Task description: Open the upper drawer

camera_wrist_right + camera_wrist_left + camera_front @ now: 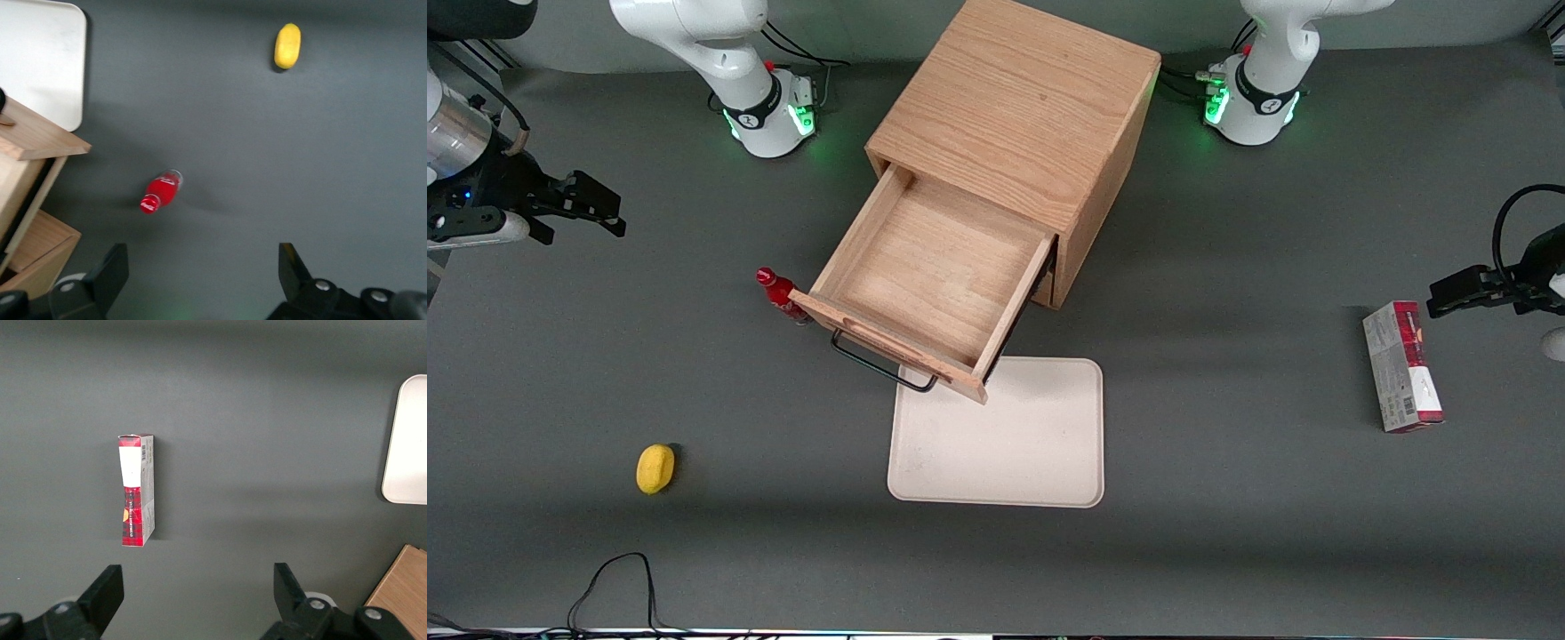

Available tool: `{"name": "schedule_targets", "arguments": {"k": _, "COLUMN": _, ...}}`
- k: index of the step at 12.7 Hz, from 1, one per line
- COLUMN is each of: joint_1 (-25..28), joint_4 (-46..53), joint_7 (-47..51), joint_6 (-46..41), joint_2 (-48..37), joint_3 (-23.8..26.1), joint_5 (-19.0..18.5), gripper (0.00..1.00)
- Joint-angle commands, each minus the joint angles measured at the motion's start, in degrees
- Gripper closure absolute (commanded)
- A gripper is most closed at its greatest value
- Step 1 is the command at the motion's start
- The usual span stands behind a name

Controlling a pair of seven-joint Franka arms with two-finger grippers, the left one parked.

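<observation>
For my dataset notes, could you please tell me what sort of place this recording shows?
Probably a robotics lab bench: a grey mat-covered table with arm bases bolted on, carrying test props such as a boxy light-oak cabinet with its upper drawer pulled out. The right gripper hangs open above the table's working-arm end.

light: even, overhead | shadows: soft | focus: wrist views slightly blurred

You've got a dark grey matte table (1227,498), evenly lit, black cable (618,578) looped at its near edge.
</observation>
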Motion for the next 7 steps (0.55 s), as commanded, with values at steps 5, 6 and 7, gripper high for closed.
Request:
{"name": "schedule_targets", "arguments": {"k": 5, "joint_1": 0.21, "joint_4": 3.56, "joint_7": 10.13, "joint_6": -3.89, "joint_2": 1.69, "joint_3": 3.67, "joint_5": 2.26, "gripper": 0.00}}
{"name": "schedule_targets", "arguments": {"k": 6, "joint_1": 0.12, "joint_4": 3.91, "joint_7": 10.22, "joint_6": -3.98, "joint_2": 1.78, "joint_3": 3.67, "joint_5": 2.36, "gripper": 0.00}}
{"name": "schedule_targets", "arguments": {"k": 7, "joint_1": 0.12, "joint_4": 4.44, "joint_7": 10.31, "joint_6": -4.16, "joint_2": 2.30, "joint_3": 3.67, "joint_5": 2.45, "gripper": 0.00}}
